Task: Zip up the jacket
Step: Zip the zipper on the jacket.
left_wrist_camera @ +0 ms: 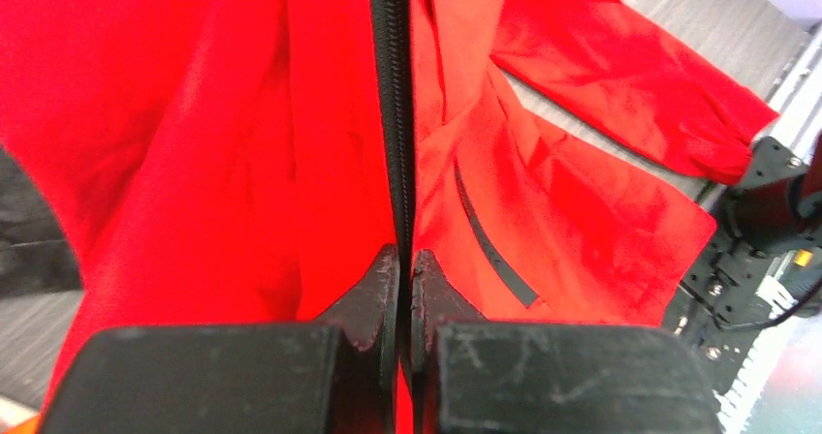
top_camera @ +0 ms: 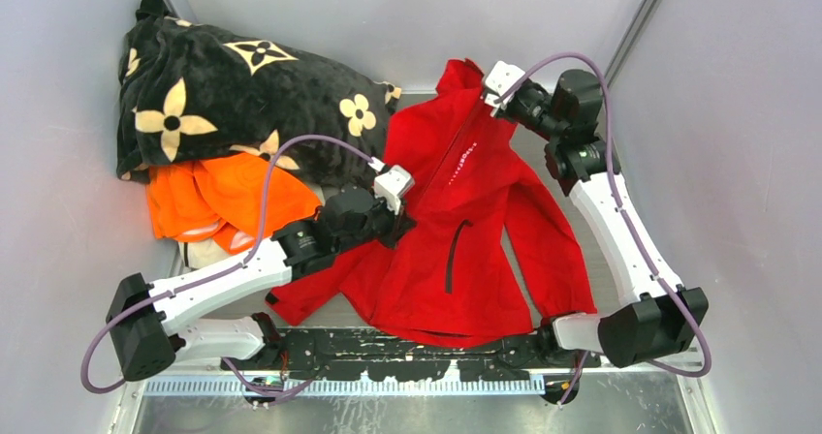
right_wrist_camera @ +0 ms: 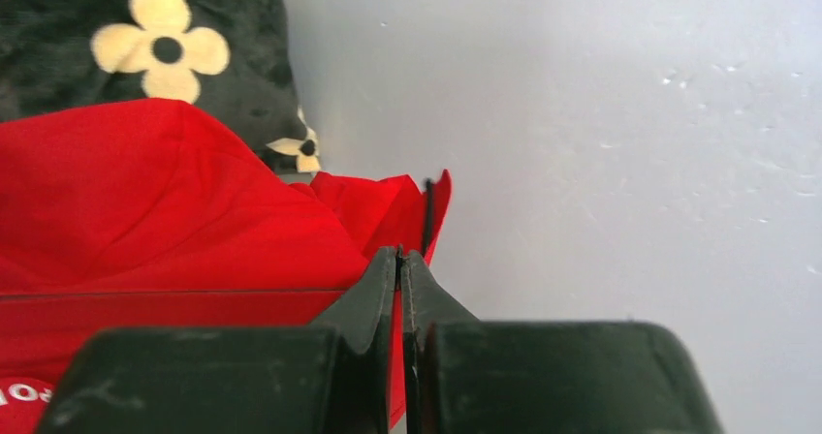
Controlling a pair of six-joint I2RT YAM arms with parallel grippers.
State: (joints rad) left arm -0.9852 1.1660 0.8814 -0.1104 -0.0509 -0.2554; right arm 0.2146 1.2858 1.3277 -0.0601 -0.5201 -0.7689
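The red jacket (top_camera: 465, 260) is front-up over the middle of the table, its upper part held up off it, collar toward the back wall. My left gripper (top_camera: 405, 223) sits low on its chest, shut on the black zip (left_wrist_camera: 392, 114). In the left wrist view the jaws (left_wrist_camera: 405, 260) pinch the zip line, which runs straight away from them with both red panels joined. A dark pocket slit (left_wrist_camera: 490, 250) lies just to the right. My right gripper (top_camera: 485, 98) is at the collar, shut on the red top edge (right_wrist_camera: 412, 211) by the zip end.
A black flower-patterned blanket (top_camera: 213, 95) is heaped at the back left, with an orange garment (top_camera: 228, 197) under its front edge. Grey walls close in at the back and both sides. The arm bases and a black rail (top_camera: 407, 347) line the near edge.
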